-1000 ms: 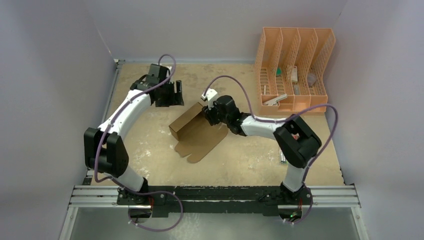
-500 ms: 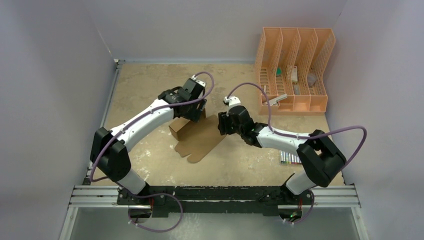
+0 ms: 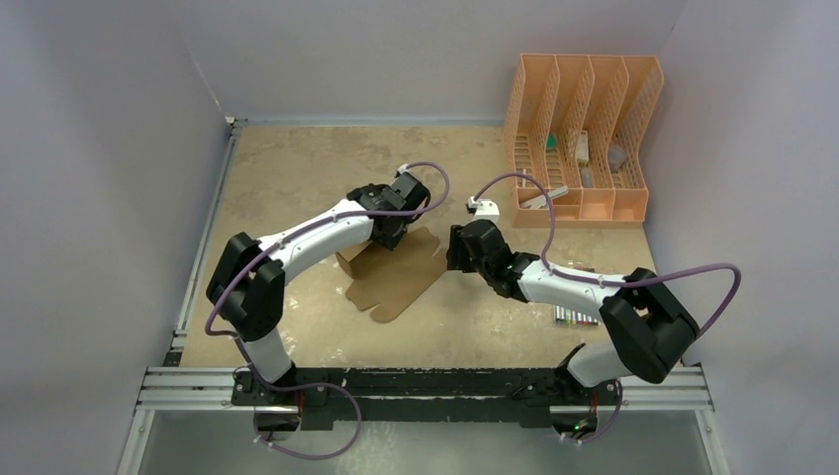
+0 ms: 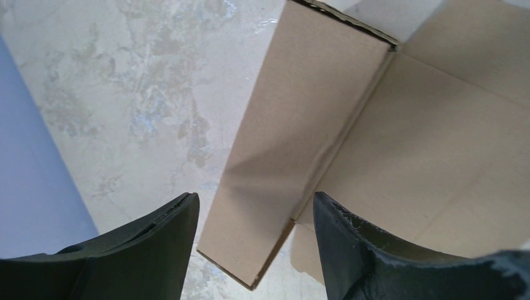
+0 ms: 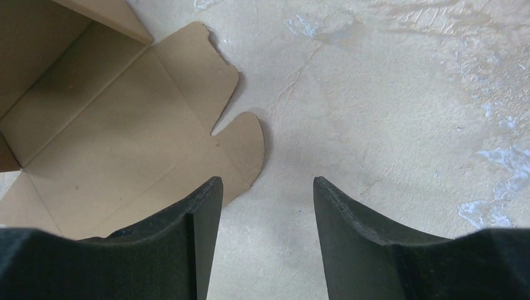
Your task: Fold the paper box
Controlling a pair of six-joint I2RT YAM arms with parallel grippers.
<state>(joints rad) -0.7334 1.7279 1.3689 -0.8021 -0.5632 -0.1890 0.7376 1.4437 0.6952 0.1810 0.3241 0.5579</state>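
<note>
Movement in the last second was a change of arms at the paper box (image 3: 396, 277). The left gripper (image 3: 388, 236), which had been close by at the back left, had moved a little and now hung over the raised side wall (image 4: 294, 112) of the box. The right gripper (image 3: 455, 252), which had been at that same wall, had gone back to the right and had opened its jaws wider on the way.

Both were released. In the left wrist view the left gripper (image 4: 254, 200) was spread, with the end of the side wall below the gap and no finger pressing on it. In the right wrist view the right gripper (image 5: 267, 184) was spread over bare desk, just beside the tabbed flaps (image 5: 231, 125), and grasped nothing.

The box lay near the middle of the desk, one wall standing, the rest flat. I judged that the fold was only begun and that the left arm was taking over the wall.

As a container the box held nothing. The orange file rack (image 3: 584, 139) stood at the back right; a few small things lay in its compartments, too small to name. A pack of markers (image 3: 579, 317) lay on the desk by the right arm.
</note>
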